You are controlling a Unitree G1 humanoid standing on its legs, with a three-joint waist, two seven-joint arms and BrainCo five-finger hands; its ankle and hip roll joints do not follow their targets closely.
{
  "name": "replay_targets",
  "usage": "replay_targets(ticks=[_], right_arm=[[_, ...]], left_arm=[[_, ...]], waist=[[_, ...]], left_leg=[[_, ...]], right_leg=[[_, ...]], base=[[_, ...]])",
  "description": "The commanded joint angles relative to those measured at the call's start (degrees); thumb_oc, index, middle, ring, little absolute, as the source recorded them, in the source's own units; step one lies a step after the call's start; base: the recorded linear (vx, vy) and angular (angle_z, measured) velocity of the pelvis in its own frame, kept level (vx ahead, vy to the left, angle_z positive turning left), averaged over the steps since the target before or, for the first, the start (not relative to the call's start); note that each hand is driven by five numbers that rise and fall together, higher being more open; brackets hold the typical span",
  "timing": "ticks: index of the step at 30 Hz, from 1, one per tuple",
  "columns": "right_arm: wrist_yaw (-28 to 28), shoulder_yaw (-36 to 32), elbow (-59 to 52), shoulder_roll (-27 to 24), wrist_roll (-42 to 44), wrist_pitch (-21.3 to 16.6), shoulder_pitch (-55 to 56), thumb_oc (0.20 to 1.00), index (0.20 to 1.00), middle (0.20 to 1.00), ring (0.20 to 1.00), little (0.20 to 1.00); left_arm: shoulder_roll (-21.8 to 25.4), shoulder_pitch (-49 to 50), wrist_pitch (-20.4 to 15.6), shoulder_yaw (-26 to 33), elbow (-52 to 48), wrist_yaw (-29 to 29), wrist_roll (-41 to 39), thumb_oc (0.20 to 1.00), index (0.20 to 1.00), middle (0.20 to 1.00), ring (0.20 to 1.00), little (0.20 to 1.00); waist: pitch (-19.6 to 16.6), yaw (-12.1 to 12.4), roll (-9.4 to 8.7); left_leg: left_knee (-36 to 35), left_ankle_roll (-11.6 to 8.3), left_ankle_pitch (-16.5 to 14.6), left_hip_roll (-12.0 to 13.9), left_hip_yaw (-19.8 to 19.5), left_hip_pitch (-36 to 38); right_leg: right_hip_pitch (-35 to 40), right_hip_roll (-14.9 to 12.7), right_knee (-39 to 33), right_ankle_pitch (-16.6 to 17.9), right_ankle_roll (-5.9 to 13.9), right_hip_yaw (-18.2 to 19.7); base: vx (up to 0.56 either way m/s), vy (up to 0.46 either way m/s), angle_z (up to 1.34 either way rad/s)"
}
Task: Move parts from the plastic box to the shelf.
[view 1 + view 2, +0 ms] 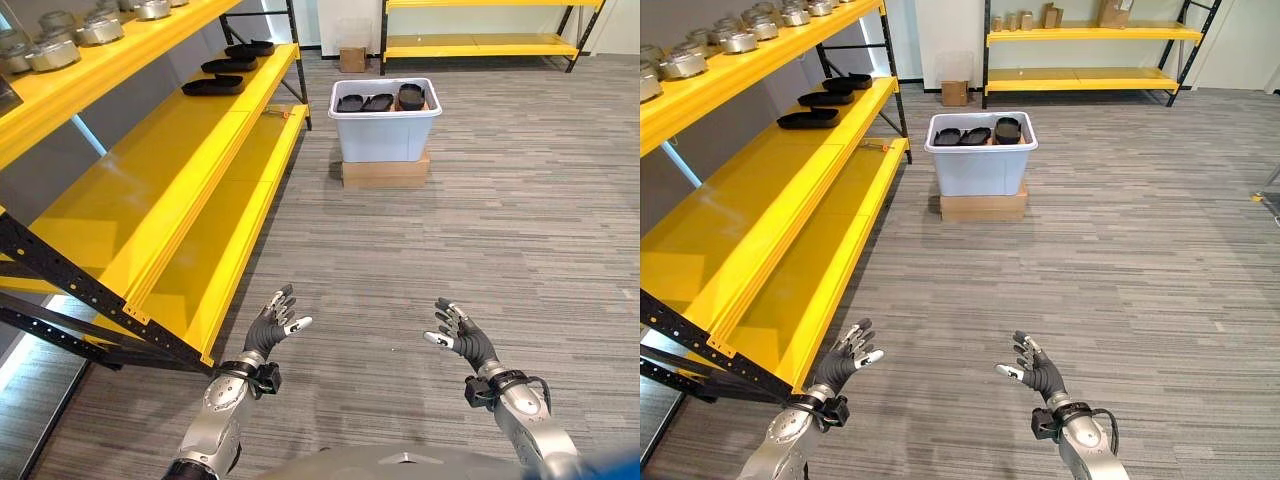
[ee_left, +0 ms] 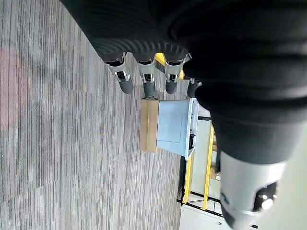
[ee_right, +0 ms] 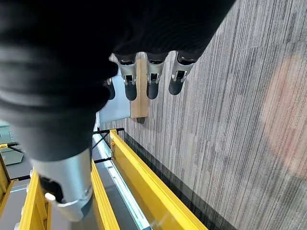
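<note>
A pale blue plastic box [image 1: 385,130] stands on a low cardboard box [image 1: 386,170] on the carpet far ahead, with several black parts [image 1: 378,101] inside it. The same box [image 2: 173,127] shows past my left hand's fingers. Three black parts [image 1: 226,66] lie on the middle level of the yellow shelf [image 1: 150,190] at the left. My left hand [image 1: 272,326] hovers low near the shelf's front corner, fingers straight and empty. My right hand [image 1: 462,337] hovers level with it to the right, also open and empty. Both are far short of the box.
Metal round parts [image 1: 60,45] line the shelf's top level. A second yellow rack [image 1: 485,40] stands at the far wall, with a small cardboard box [image 1: 352,59] on the floor beside it. Grey carpet stretches between my hands and the plastic box.
</note>
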Motion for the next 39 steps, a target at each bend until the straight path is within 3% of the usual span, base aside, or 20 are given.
replay_targets(ticks=[1,31,39], right_arm=[[0.6,0.5,-1.9,-0.1,1.9,-2.4,-2.2,1.000,1.000,1.000,1.000,1.000],[0.4,0.9,-1.8,0.2,2.7,-2.1,-1.8,1.000,1.000,1.000,1.000,1.000],[0.2,0.4,-2.0,0.4,3.1,-2.5,-2.6,1.000,1.000,1.000,1.000,1.000]], left_arm=[[1.5,-2.1,-2.6,0.1,-2.2,-0.5,-0.3,1.000,1.000,1.000,1.000,1.000],[1.6,-1.9,-2.3,0.5,-1.7,0.3,0.6,1.000,1.000,1.000,1.000,1.000],[1.6,-2.0,-3.2,1.5,-2.4,0.6,0.6,1.000,1.000,1.000,1.000,1.000]], waist=[[-1.3,0.4,-1.98],[-1.1,0.5,-2.06],[-0.6,1.0,-2.73]], left_leg=[[1.6,-4.16,-0.9,5.2,-1.5,-0.7],[1.2,-4.23,-0.6,5.2,-2.0,-0.9],[4.5,-3.60,-2.3,4.7,-2.4,-2.1]], right_leg=[[-1.0,-3.1,0.8,1.1,2.50,-1.7],[-0.9,-2.9,0.6,1.1,2.35,-1.8],[-0.9,-3.7,1.4,1.0,2.68,-1.5]], base=[[0.00,0.000,0.00],[0.00,0.000,0.00],[0.00,0.003,0.00]])
